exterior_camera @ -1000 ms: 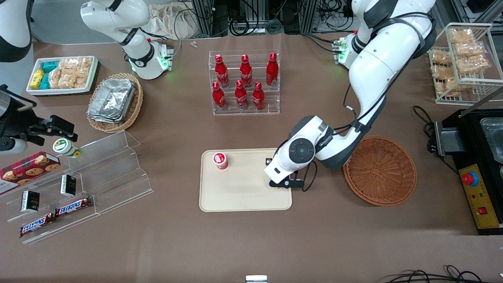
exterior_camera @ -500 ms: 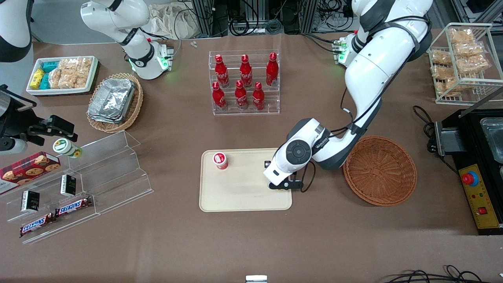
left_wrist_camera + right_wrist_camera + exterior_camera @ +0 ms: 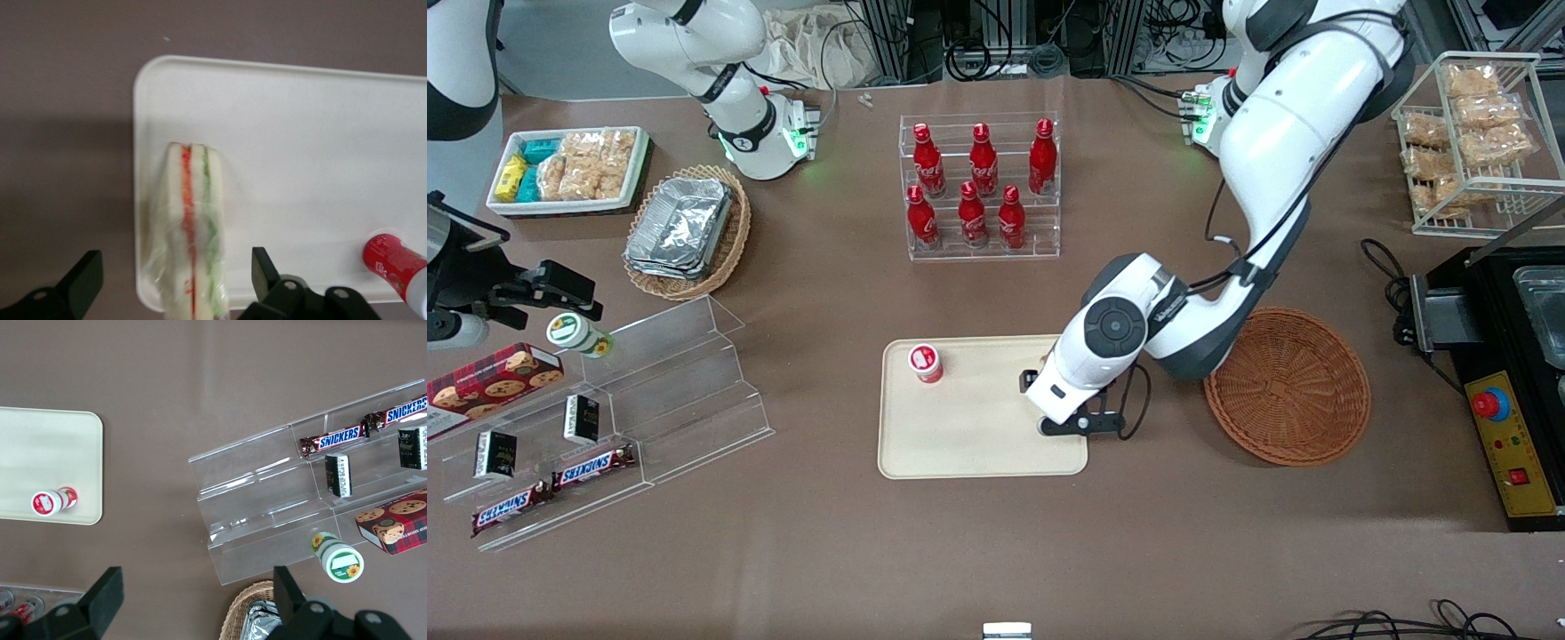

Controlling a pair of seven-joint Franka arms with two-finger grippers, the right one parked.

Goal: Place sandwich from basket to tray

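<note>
My gripper (image 3: 175, 283) hangs wide open over the triangular layered sandwich (image 3: 192, 233), released on the cream rectangular tray (image 3: 300, 167); next I'd lift clear.

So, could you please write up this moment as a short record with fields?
sandwich: lying on the tray, at its edge nearest the basket
tray: also holds a red bottle
basket: nothing in it, beside the tray toward the working arm's end
gripper: above the sandwich, fingers open on either side, not touching it
stage: sandwich released on tray
</note>
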